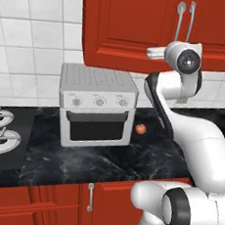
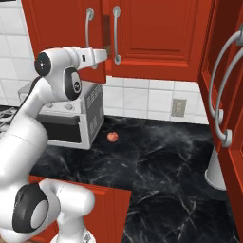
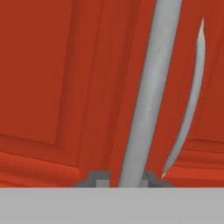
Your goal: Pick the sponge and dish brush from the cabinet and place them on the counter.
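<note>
The red wall cabinet (image 1: 128,27) (image 2: 156,33) hangs above the black marble counter (image 1: 129,158) (image 2: 161,161). My gripper (image 3: 123,179) (image 2: 108,56) is raised to the pair of long silver handles where its two doors meet. It is shut on one handle (image 3: 151,96), which runs up between my fingertips. The other handle (image 3: 192,96) curves just to its right. In the left base view my white hand (image 1: 182,57) covers the lower ends of both handles (image 1: 185,21). The sponge and dish brush are hidden.
A silver toaster oven (image 1: 96,105) (image 2: 76,118) stands on the counter below the cabinet, with a small red fruit (image 1: 141,129) (image 2: 112,136) beside it. The stovetop (image 1: 1,137) lies to the left. Another red door with long handles (image 2: 228,95) juts in at the right.
</note>
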Motion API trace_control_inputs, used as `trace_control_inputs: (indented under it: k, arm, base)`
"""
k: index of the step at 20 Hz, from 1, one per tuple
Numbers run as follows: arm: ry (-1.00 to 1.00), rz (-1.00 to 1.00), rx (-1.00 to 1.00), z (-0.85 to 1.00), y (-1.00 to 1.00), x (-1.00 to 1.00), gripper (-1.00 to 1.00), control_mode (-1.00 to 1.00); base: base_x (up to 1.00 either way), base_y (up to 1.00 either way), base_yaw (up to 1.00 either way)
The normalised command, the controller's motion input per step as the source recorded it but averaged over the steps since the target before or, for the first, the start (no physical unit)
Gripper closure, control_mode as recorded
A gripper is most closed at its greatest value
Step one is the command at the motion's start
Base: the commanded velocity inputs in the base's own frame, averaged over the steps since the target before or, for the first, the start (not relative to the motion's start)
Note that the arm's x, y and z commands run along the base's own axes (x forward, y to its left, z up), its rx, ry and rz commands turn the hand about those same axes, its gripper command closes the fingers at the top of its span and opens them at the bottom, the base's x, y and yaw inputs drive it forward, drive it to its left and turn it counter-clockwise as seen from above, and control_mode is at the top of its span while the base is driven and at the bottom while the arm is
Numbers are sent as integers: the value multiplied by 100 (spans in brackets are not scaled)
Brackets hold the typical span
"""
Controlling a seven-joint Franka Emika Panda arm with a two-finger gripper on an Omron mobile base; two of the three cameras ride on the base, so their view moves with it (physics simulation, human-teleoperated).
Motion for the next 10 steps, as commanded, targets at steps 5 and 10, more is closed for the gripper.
trace_control_inputs:
  k: [5, 10]
  arm:
    - [7, 3, 5, 5, 35, -28, 100, -100]
    - [8, 0, 5, 8, 40, -33, 100, -100]
  base:
    - [0, 0, 0]
    - [0, 0, 0]
